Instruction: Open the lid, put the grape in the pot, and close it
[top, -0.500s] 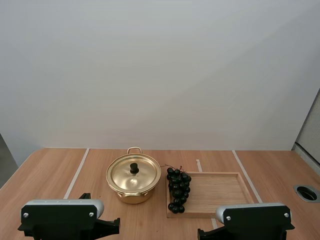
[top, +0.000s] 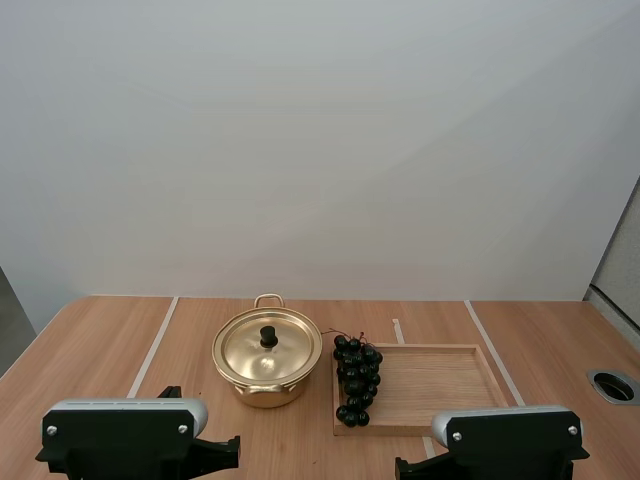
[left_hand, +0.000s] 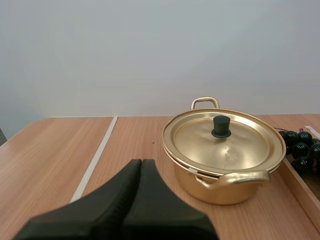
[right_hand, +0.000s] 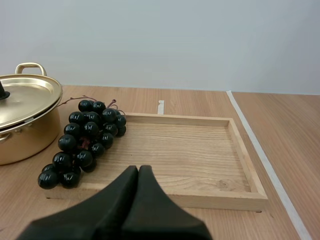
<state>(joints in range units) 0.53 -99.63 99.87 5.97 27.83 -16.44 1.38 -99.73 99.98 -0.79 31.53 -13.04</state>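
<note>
Wood-grain table (top: 100, 340) spans the lower frame. At lower centre sits the pot (top: 262, 388) with its lid (top: 250, 352) on. The grapes (top: 357, 378) lie just right of it on the tray's (top: 440, 385) left edge, probably for a short carry. The left gripper (left_hand: 141, 162) and right gripper (right_hand: 138, 169) are each closed on nothing.

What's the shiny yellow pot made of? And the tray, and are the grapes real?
The pot looks like metal with a polished golden finish: it mirrors light. The knob on its lid is matte black, maybe plastic. The tray looks like pale wood, with grain lines. The grapes are glossy black; real or plastic, I can't tell.
</note>
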